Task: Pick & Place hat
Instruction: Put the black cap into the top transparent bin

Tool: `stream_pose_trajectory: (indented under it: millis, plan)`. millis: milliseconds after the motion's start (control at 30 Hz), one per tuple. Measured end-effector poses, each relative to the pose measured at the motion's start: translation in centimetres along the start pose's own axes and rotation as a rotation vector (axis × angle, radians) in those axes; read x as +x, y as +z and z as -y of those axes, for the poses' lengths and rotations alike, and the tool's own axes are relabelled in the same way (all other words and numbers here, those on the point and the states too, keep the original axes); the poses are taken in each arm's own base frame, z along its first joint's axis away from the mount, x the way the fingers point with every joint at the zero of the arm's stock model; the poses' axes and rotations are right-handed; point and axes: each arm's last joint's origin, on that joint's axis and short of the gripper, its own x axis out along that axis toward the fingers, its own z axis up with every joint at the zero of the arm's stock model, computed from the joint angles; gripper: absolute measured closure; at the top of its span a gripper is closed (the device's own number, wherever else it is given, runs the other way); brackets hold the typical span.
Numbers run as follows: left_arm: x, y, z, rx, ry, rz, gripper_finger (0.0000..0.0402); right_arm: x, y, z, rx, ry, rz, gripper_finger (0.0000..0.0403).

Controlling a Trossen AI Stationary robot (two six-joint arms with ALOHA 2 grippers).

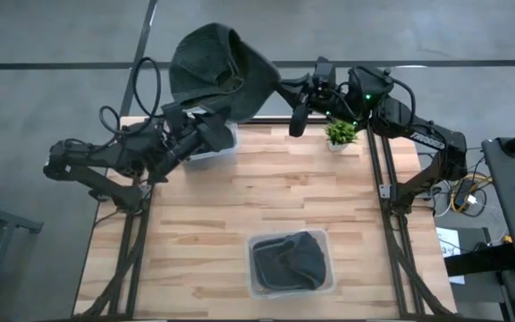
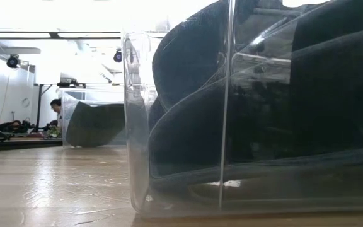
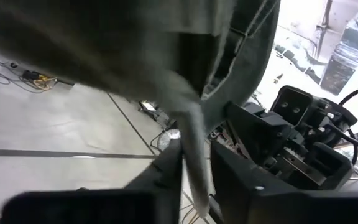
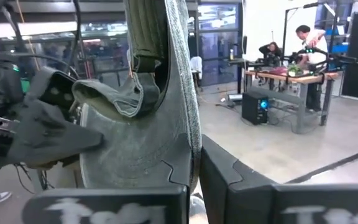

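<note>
A dark grey-green hat (image 1: 213, 76) hangs lifted over the table's far edge, between both grippers. My left gripper (image 1: 215, 125) stands below its left part, above a clear bin (image 1: 215, 148), and is shut on the cloth; the left wrist view shows the hat (image 3: 135, 56) above the left gripper (image 3: 194, 171). My right gripper (image 1: 280, 89) comes from the table's right side and is shut on the hat's right end. The right wrist view shows the hat (image 4: 148, 124) upright in front of the right gripper (image 4: 194, 168). The low view shows neither gripper. My left gripper pinches a narrow fold of the hat's cloth (image 3: 191, 140) between its two fingers, coming from below and slanting up toward the far side. The hat spreads out above the fingers, lifted clear of the table. My right gripper pinches the hat's edge (image 4: 194, 140) between its two fingers, roughly level, from the table's right side. The cloth runs taut from the fingers toward the left gripper, clear of the table.
A second clear bin (image 1: 291, 262) holding another dark hat (image 2: 263, 107) stands at the table's near middle. A small potted plant (image 1: 340, 134) stands at the far right corner under the right arm. Bare wood lies in the table's middle (image 1: 266, 192). People work at benches (image 4: 303, 56) beyond.
</note>
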Motion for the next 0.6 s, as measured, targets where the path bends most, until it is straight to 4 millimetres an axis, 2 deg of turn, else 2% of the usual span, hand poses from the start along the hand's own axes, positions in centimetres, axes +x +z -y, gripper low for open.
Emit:
stream_pose_trajectory:
  millis: [133,333,467,600]
  plan:
    - [-0.1,0.2,0.0,-0.004,-0.013,-0.002,0.0389,0.0,0.3,-0.1,-0.012,0.012,0.027,0.0387]
    - [-0.4,0.9,0.0,-0.023,-0.042,-0.003,0.0396,-0.1,0.3,-0.1,-0.04,0.018,0.03,0.0365]
    - [-1.4,2.7,-0.2,-0.072,-0.088,0.01,0.0397,-0.4,0.3,0.0,-0.04,0.009,0.009,0.0318]
    - [-2.6,4.6,-0.4,-0.111,-0.122,0.033,0.0398,-1.2,0.5,0.5,-0.046,-0.11,-0.01,0.0246]
